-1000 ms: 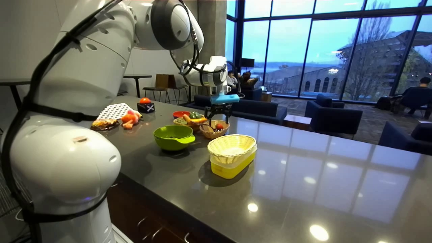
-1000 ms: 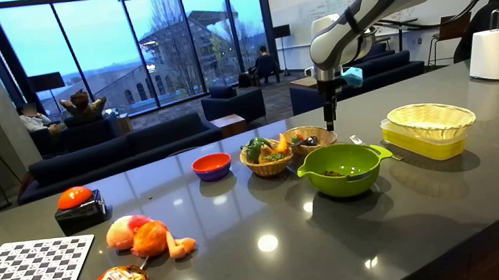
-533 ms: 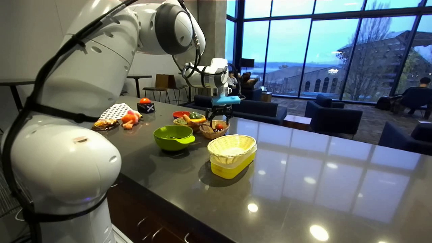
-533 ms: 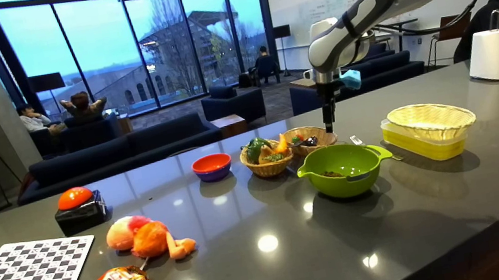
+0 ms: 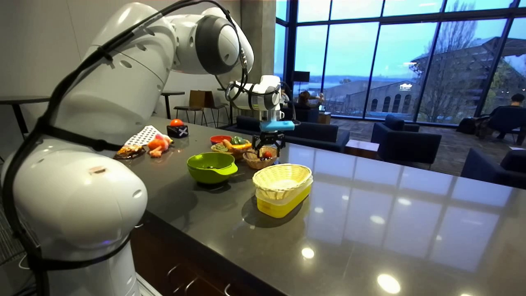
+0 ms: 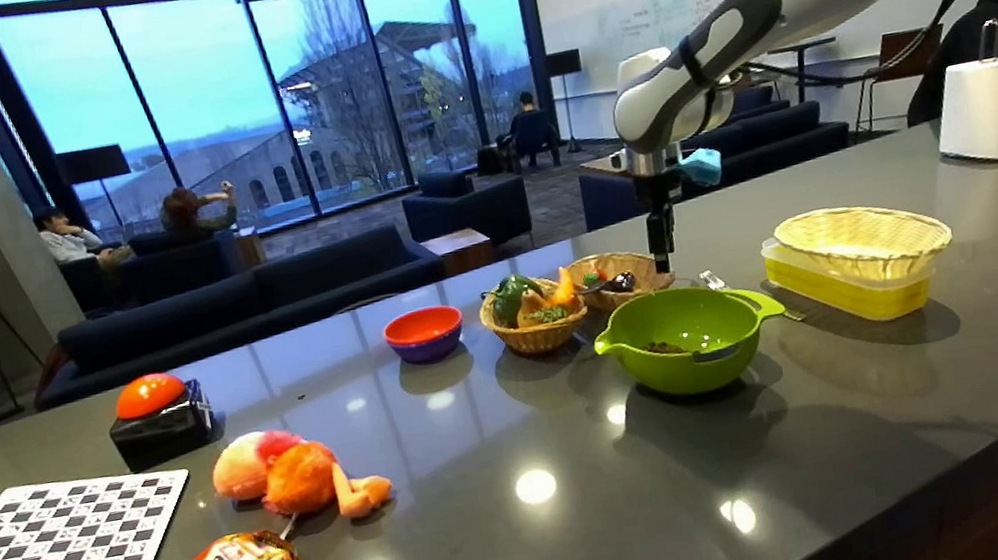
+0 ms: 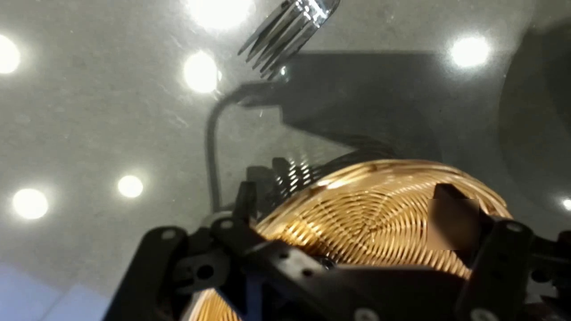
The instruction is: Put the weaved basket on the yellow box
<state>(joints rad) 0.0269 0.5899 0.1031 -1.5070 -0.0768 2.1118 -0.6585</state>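
The weaved basket, tan-brown and round, sits on the counter in both exterior views [image 5: 259, 163] [image 6: 609, 300] and fills the lower middle of the wrist view [image 7: 370, 218]. A red item and dark items lie in it. My gripper [image 5: 268, 154] is open just above its rim, empty, pointing down. In the wrist view the left fingertip stands outside the rim and the right one over the inside; touching cannot be told. The yellow box [image 5: 283, 207] stands in both exterior views [image 6: 846, 293], with a pale oval woven basket [image 6: 858, 245] on top.
A green bowl [image 6: 683, 381] stands near the weaved basket. A similar basket of vegetables [image 6: 539, 339] adjoins it, with a red bowl [image 6: 425, 338] beyond. A fork [image 7: 294, 29] lies nearby. Paper towels [image 6: 987, 107] stand at the counter's far right in an exterior view.
My gripper has come down a little and shifted slightly to the right in an exterior view, staying open over the basket. The basket and box have not moved.
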